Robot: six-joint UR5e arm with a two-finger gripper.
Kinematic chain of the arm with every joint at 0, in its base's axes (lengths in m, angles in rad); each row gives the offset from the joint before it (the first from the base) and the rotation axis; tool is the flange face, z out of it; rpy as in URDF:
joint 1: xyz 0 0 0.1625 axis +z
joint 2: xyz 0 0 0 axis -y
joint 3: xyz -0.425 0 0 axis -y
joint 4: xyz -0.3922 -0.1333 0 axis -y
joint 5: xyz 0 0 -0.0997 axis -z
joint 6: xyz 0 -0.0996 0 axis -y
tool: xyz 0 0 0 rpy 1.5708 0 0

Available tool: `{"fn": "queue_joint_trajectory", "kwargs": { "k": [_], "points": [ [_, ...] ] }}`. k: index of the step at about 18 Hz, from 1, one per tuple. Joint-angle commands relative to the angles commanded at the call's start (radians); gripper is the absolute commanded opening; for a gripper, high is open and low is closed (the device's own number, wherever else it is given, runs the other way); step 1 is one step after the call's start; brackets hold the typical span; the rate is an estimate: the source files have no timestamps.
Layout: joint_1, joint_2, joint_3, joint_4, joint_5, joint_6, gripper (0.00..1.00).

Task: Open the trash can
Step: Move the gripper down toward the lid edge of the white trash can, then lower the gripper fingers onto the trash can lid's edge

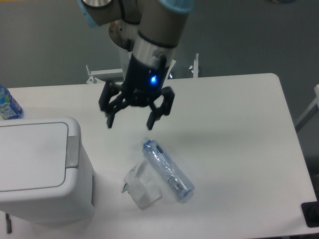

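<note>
The trash can (40,172) is a boxy white bin at the lower left, its flat lid down and a grey push-button tab (73,152) on its right rim. My gripper (129,125) hangs open above the table, to the upper right of the tab and apart from it, with nothing between its black fingers (150,121). A blue light glows on the gripper body.
A clear plastic bottle (167,169) lies on its side just below the gripper, beside a crumpled clear wrapper (141,185). Another blue-labelled bottle (7,105) stands at the far left edge. The arm's base post (130,52) rises behind the table.
</note>
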Motion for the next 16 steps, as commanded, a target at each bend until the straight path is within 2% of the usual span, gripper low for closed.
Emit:
{"fn": "queue_joint_trajectory", "kwargs": {
  "k": [6, 16],
  "points": [
    [-0.043, -0.017, -0.005, 0.021, 0.002, 0.002, 1.0],
    [-0.074, -0.035, -0.008, 0.037, 0.006, 0.0, 1.0]
  ]
}}
